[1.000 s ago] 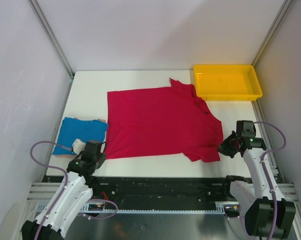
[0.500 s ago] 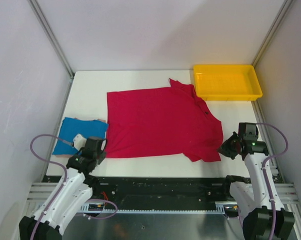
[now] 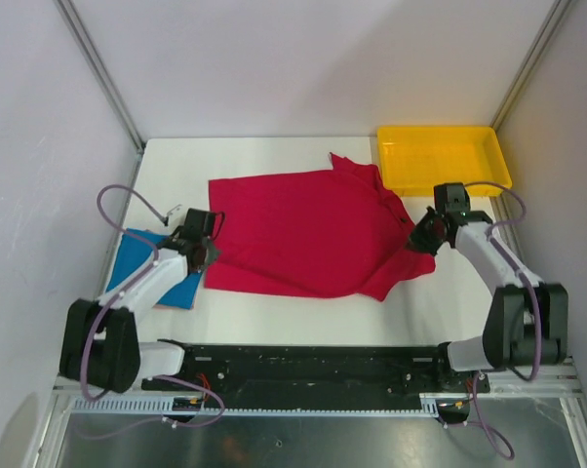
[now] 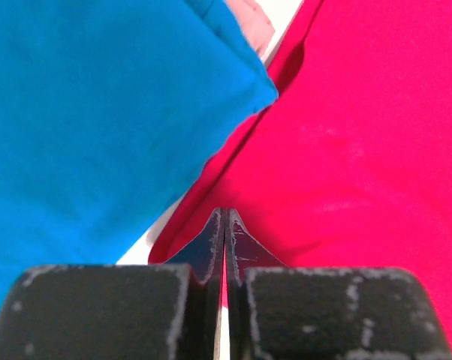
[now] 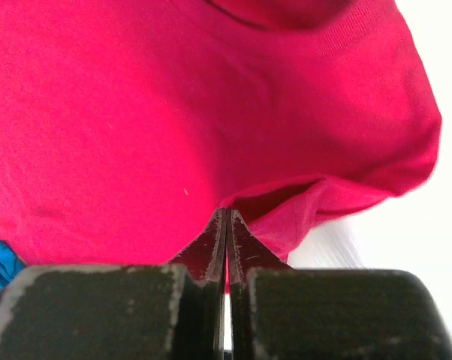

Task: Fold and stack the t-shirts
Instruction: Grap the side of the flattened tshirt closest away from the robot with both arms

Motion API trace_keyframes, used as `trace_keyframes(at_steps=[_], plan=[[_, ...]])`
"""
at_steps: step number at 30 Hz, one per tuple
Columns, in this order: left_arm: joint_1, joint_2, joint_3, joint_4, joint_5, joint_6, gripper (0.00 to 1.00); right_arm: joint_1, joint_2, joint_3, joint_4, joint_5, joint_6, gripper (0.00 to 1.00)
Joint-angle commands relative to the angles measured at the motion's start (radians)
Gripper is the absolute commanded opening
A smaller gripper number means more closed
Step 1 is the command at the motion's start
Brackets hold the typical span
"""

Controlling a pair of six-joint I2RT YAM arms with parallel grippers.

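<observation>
The crimson red t-shirt [image 3: 303, 234] lies spread on the white table, its near hem lifted and drawn toward the back. My left gripper [image 3: 202, 252] is shut on the shirt's left hem corner; the pinched red cloth shows in the left wrist view [image 4: 346, 150]. My right gripper [image 3: 420, 237] is shut on the shirt's right sleeve edge, seen in the right wrist view [image 5: 173, 112]. The folded blue t-shirt [image 3: 152, 268] lies at the left, partly under my left arm, and fills the left of the left wrist view [image 4: 98, 127].
A yellow plastic tray [image 3: 443, 159] stands at the back right corner. Bare white table [image 3: 274, 317] shows along the near edge. Grey walls and metal posts close in both sides.
Both grippers moved from the near corners onto the red shirt, shut on its left hem corner and right sleeve, and pulled the near edge toward the back.
</observation>
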Motion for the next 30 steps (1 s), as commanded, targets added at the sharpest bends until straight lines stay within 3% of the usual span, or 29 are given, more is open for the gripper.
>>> trace_keyframes(at_steps=[1, 10, 30], plan=[[0.054, 0.092, 0.095, 0.072, 0.029, 0.071, 0.00, 0.007, 0.146, 0.130, 0.090, 0.048, 0.000, 0.00], [0.105, 0.198, 0.192, 0.082, 0.070, 0.071, 0.00, -0.041, 0.322, 0.261, 0.114, 0.023, 0.000, 0.00], [0.150, 0.284, 0.237, 0.109, 0.080, 0.097, 0.00, -0.126, 0.348, 0.290, 0.103, 0.032, -0.008, 0.00]])
